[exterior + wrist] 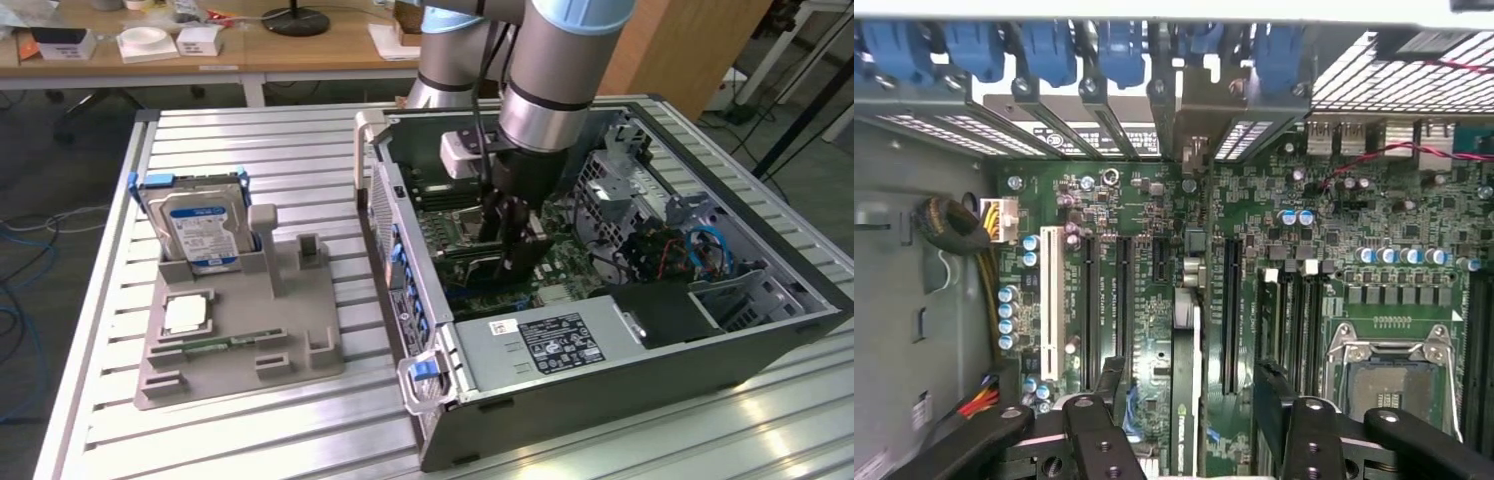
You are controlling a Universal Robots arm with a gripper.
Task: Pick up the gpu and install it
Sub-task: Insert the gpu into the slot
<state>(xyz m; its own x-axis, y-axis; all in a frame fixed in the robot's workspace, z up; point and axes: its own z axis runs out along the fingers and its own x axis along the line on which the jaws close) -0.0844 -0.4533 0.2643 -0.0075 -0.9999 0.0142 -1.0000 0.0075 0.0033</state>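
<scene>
black gpu (1184, 370) stands edge-on in the motherboard (1334, 250) slot, between the gripper's (1189, 425) wide-spread fingers.

No print can be read. The blue label on the hard drive (200, 235) at the exterior view's left, the white sticker on the power supply (567, 342) at its lower centre, and the motherboard (1334, 250) markings are all illegible.

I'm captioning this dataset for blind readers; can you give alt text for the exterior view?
A robot arm reaches down into an open computer case, its open fingers over the motherboard. At the exterior view's left, a grey holder carries a hard drive.
</scene>
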